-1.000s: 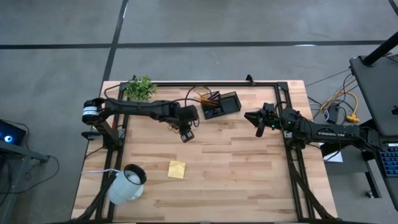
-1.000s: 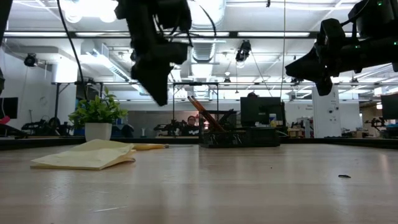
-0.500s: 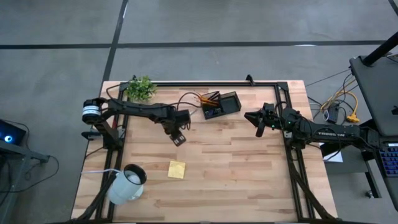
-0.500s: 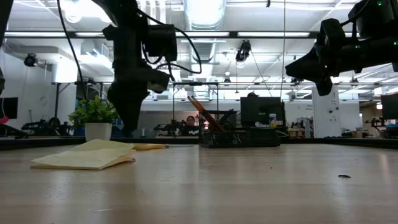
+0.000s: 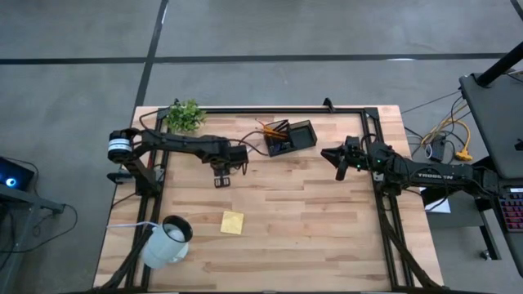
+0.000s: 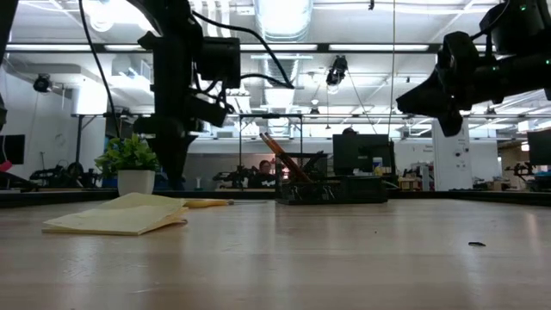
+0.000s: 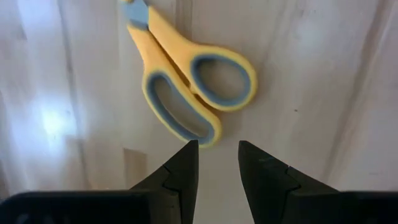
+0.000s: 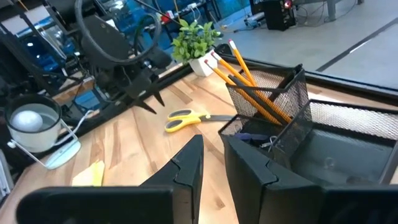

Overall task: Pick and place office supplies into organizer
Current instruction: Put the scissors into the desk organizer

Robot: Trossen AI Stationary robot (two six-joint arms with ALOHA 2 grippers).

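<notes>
The yellow-handled scissors (image 7: 186,93) lie flat on the table, also seen in the right wrist view (image 8: 186,116); in the high view my left arm covers them. My left gripper (image 5: 219,178) hangs open just above them, fingers pointing down, with the handle loops beyond its fingertips (image 7: 216,149). The black organizer (image 5: 292,137) stands at the far middle with orange pencils (image 8: 249,81) leaning in one compartment. The yellow sticky-note pad (image 5: 232,222) lies flat nearer the front. My right gripper (image 5: 339,161) waits in the air to the organizer's right, fingers a little apart and empty.
A white desk lamp stands at the near left corner and a small green plant (image 5: 185,114) stands at the far left. Black frame rails run along the table's far, left and right edges. A tiny dark bit (image 6: 476,244) lies on the wood.
My left gripper has gone from beside the organizer toward the table's left edge and down, turning from a slant to point straight down over the scissors. My right arm has kept still.
</notes>
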